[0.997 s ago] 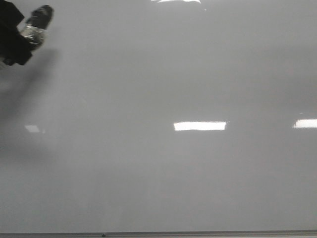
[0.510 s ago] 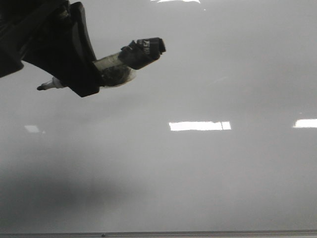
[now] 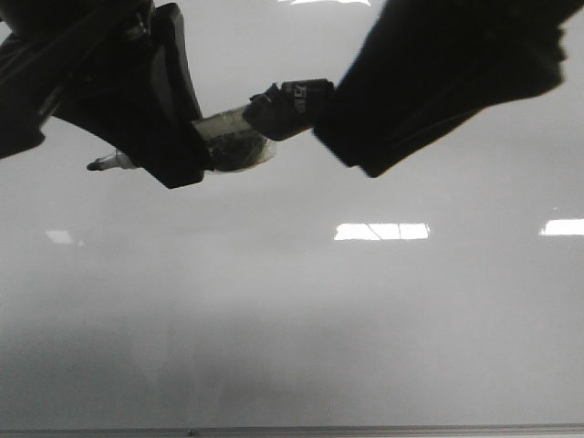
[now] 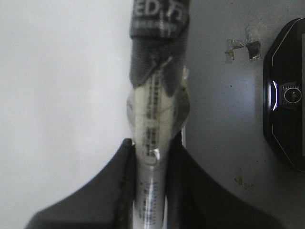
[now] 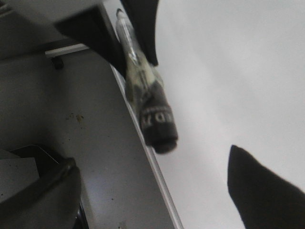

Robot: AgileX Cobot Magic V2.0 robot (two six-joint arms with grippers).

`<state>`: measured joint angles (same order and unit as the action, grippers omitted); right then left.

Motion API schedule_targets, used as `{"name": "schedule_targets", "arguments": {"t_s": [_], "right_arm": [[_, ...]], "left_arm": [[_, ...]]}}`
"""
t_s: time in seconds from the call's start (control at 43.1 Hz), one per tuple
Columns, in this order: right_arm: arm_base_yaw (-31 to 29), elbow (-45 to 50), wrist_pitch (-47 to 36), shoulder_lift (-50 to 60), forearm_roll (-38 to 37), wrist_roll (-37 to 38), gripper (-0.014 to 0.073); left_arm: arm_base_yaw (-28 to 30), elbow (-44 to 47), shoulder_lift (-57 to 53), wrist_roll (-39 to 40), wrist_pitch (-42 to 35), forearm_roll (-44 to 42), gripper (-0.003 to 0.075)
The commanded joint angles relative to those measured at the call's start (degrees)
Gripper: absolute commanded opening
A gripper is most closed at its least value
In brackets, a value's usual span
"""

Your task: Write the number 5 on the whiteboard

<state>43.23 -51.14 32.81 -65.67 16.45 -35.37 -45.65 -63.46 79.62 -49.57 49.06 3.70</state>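
Note:
The whiteboard (image 3: 292, 319) fills the front view, glossy grey-white and bare; the number 5 is out of view. My left gripper (image 3: 173, 146) hangs over its upper left, shut on a taped marker (image 3: 233, 137). The marker's tip (image 3: 96, 165) points left and its black cap (image 3: 292, 105) points right. In the left wrist view the jaws (image 4: 152, 148) clamp the marker barrel (image 4: 152, 114). My right gripper (image 3: 365, 137) is at the upper right, close beside the cap. In the right wrist view it (image 5: 152, 181) stands open, the capped marker (image 5: 157, 124) just ahead of its fingers.
A thin metal edge strip (image 3: 365, 429) runs along the board's near side (image 5: 152, 162). Beyond the strip lies a grey tabletop (image 5: 95, 124). A black device (image 4: 288, 95) and small tape scraps (image 4: 252, 47) sit on it beside the board.
The left gripper with the marker has come in from the upper left and shifted slightly right. The right gripper has entered from the upper right and now sits by the cap.

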Motion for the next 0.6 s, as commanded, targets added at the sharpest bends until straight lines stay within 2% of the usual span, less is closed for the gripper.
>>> {"name": "schedule_targets", "arguments": {"t_s": [0.0,0.162,0.255,0.394,0.58], "right_arm": [[1.45,-3.21,-5.26,-1.20,1.24,-0.81,0.0640],[1.85,-5.43,-5.56,-3.25,1.24,-0.88,0.0639],[1.85,-5.86,-5.47,-3.86,1.24,-0.88,0.0595],[1.85,-5.85,-5.20,-4.07,1.24,-0.88,0.0451],[1.85,-5.85,-4.83,-4.07,1.24,-0.88,0.0165]], "left_arm": [[-0.41,-2.15,-2.10,0.27,-1.94,0.35,-0.0020],[-0.41,-2.15,-2.10,0.27,-2.13,0.46,-0.0020],[-0.41,-2.15,-2.10,0.27,-2.67,0.98,-0.0020],[-0.41,-2.15,-2.10,0.27,-3.06,2.46,-0.0020],[-0.41,-2.15,-2.10,0.27,-4.63,4.60,-0.0020]]}}
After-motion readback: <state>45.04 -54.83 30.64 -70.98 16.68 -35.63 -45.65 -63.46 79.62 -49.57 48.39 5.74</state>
